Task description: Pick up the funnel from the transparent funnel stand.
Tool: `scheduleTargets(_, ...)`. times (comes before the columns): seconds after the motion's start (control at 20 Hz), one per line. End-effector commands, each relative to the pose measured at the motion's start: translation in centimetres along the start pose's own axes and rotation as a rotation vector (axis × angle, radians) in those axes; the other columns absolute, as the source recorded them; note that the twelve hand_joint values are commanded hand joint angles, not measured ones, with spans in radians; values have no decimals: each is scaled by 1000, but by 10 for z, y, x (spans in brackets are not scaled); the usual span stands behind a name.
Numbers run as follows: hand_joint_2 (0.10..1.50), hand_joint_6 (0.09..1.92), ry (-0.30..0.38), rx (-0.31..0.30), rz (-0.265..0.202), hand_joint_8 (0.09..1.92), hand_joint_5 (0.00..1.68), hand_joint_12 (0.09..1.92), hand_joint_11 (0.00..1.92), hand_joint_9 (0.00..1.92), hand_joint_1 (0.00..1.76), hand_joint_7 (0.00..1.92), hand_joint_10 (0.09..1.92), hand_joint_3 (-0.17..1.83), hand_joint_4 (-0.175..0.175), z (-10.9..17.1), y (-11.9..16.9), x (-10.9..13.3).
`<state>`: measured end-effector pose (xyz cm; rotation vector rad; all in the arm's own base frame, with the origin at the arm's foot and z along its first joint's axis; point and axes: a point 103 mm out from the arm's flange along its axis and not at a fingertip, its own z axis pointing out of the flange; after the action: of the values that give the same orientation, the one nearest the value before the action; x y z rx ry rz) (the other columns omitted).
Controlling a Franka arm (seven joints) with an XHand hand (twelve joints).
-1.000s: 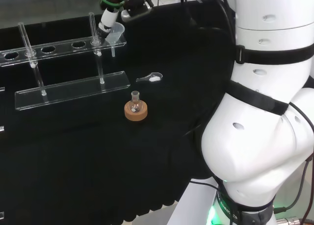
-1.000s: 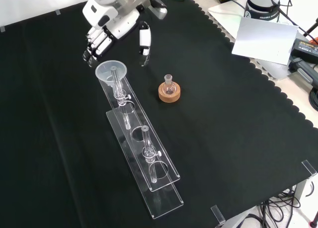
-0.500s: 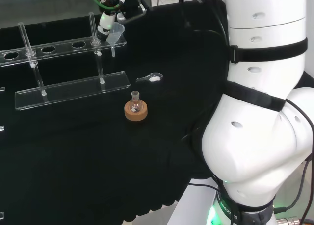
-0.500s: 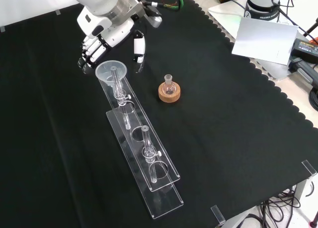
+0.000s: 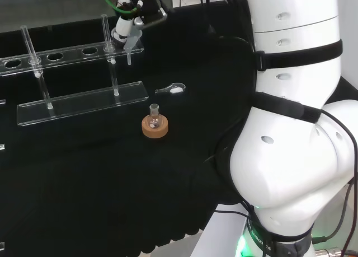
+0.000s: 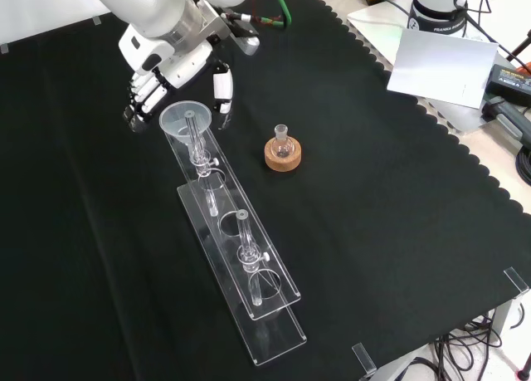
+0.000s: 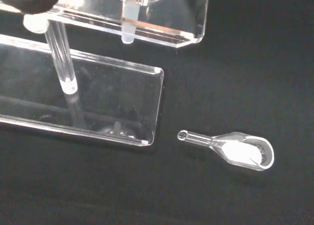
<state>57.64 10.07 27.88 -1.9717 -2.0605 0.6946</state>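
The clear funnel [image 6: 186, 119] sits in the end hole of the transparent funnel stand [image 6: 249, 273]; its stem hangs through the upper shelf [image 7: 162, 31]. The hand [image 6: 170, 53] hovers over that end of the stand, open. Its fingers [image 6: 139, 95] reach down on the left of the funnel's rim and the thumb [image 6: 221, 90] on the right, in the front view. In the head view the hand [image 5: 126, 24] is right above the funnel [image 5: 132, 43] and covers part of it. I cannot tell whether anything touches the rim.
A small flask on a cork ring [image 6: 283, 152] stands right of the stand in the front view. A clear scoop with white powder [image 7: 238, 150] lies on the cloth near the stand's base plate [image 7: 113, 102]. Two upright rods [image 6: 244, 232] rise from the stand.
In the front view the hand has moved left and lower, so fingers and thumb now straddle the funnel's rim. The funnel and stand have not moved.
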Motion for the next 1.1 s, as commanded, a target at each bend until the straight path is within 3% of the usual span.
scheduleTargets(0.05,695,87,3,10,-1,320,58,1511,233,106,691,0,815,289,-14,3,1,1)
scheduleTargets(0.6,673,87,1,29,-4,478,115,1496,258,196,693,0,788,343,-22,16,6,4)
scheduleTargets(1.1,671,87,-9,24,23,619,198,1472,295,347,708,38,720,416,-30,17,9,5)
